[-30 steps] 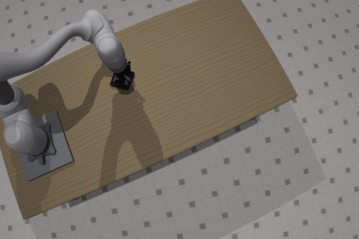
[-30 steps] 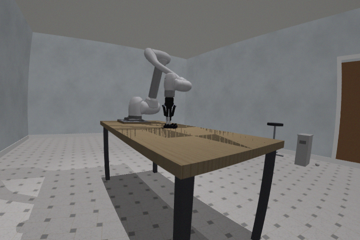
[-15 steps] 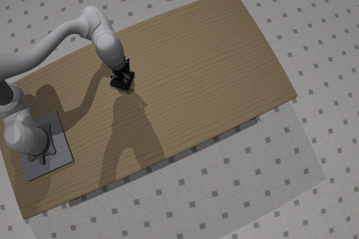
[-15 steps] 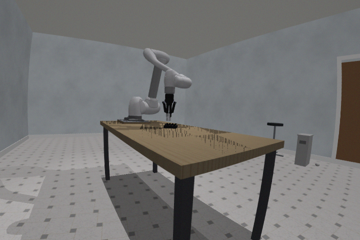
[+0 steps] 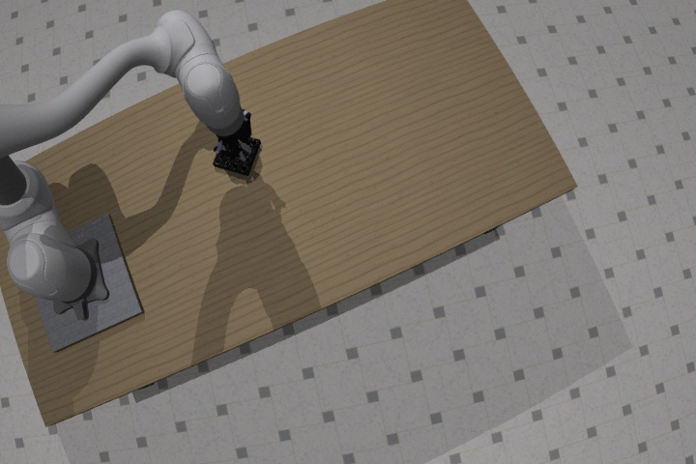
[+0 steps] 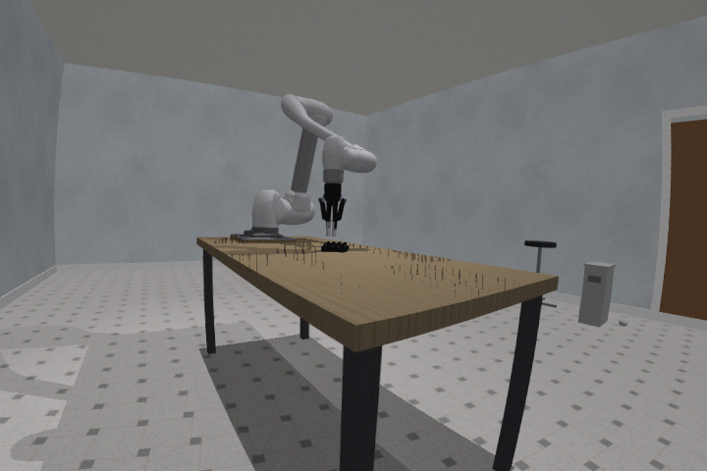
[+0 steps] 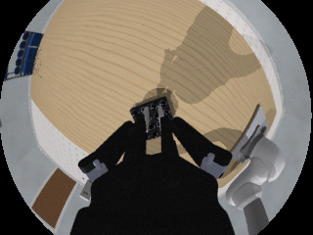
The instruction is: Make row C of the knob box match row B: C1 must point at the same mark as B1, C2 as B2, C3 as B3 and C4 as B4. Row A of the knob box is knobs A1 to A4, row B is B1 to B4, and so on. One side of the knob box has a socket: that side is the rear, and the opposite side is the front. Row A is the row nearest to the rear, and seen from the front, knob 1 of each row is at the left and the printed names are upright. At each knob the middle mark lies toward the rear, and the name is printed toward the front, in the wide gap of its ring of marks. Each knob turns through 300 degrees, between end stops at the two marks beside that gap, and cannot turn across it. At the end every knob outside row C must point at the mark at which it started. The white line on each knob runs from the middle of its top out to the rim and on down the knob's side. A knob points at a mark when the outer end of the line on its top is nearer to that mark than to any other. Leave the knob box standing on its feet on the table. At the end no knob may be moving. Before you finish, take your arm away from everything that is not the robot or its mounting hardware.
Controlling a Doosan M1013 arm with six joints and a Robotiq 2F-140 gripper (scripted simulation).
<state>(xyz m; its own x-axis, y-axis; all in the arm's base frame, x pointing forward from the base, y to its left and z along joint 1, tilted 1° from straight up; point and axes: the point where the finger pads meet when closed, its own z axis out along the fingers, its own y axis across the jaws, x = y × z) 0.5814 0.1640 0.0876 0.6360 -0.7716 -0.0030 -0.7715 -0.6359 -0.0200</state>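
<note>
hovering: tool point(image 5: 238, 144) point(image 6: 331, 231) point(image 7: 153, 112) released, tips slightly apart, nothing grasped. knob box point(image 5: 237, 161) point(image 6: 335, 247) point(image 7: 161, 100) is below it, at 11 o'clock from mid-worktop point(image 5: 387, 136) point(image 6: 393, 288) point(image 7: 108, 54), top view. risk: descending off-centre or spreading low could nudge neighbouring knobs; misread marks could spoil row c. knob lines unreadable. grey bin-like box point(image 6: 594, 302), 4 o'clock from tool, exterior view: contents not visible.

The pincer point(image 5: 236, 143) point(image 6: 331, 235) point(image 7: 153, 112) points down, its 2 fingertips slightly apart.
</note>
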